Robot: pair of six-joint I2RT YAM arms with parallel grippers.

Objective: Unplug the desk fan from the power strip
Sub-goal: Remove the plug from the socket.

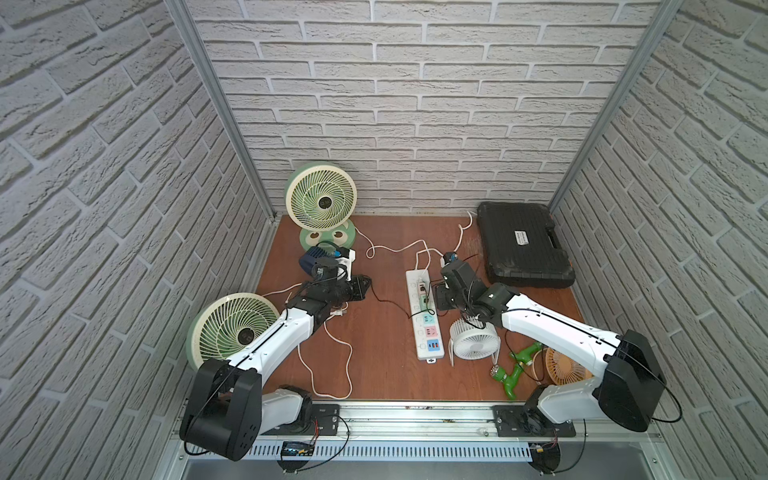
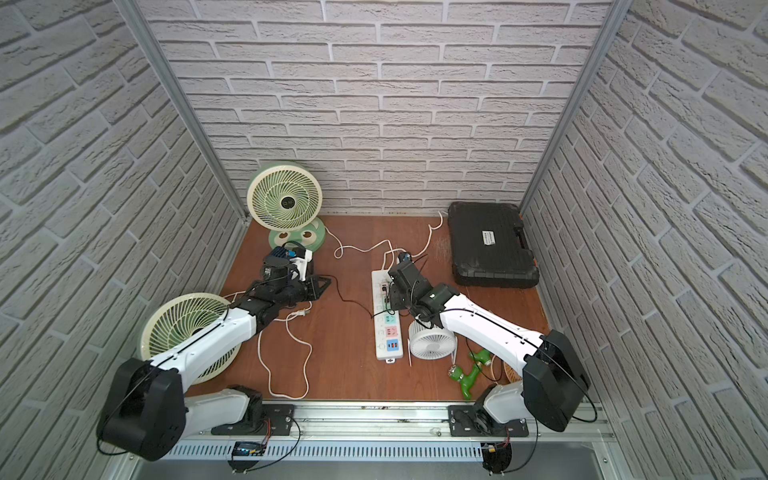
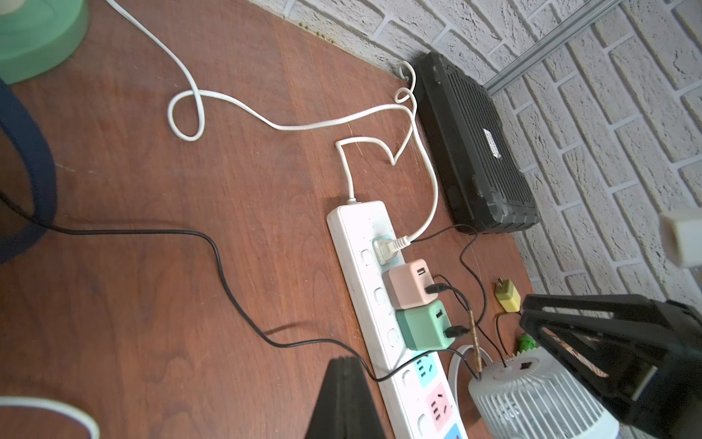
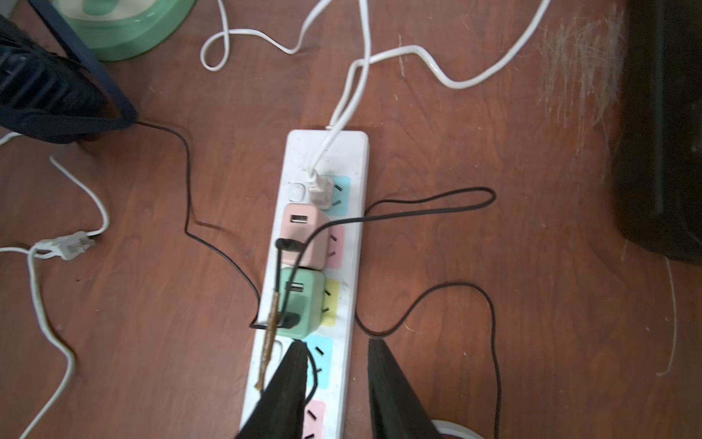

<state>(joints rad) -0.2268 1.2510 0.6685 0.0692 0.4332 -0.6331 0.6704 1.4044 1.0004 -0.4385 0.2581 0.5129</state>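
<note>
Crowding the mid-table power strip (image 1: 420, 343), a green adapter (image 4: 304, 304) and black cable (image 4: 186, 182) are seen; it is laid near-to-far, cord end far; right gripper (image 4: 338, 344) held spread above, left gripper (image 1: 366, 286) pressed together

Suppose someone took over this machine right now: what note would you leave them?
Left gripper: shut, parked aside.
Right gripper: open, over the long white plastic power strip, by the mint-green cube adapter.
Done: one white two-pin plug lies loose on the table.
To do: another white plug, the pink cube adapter and the green cube are plugged in; which one to pull is unclear.
</note>
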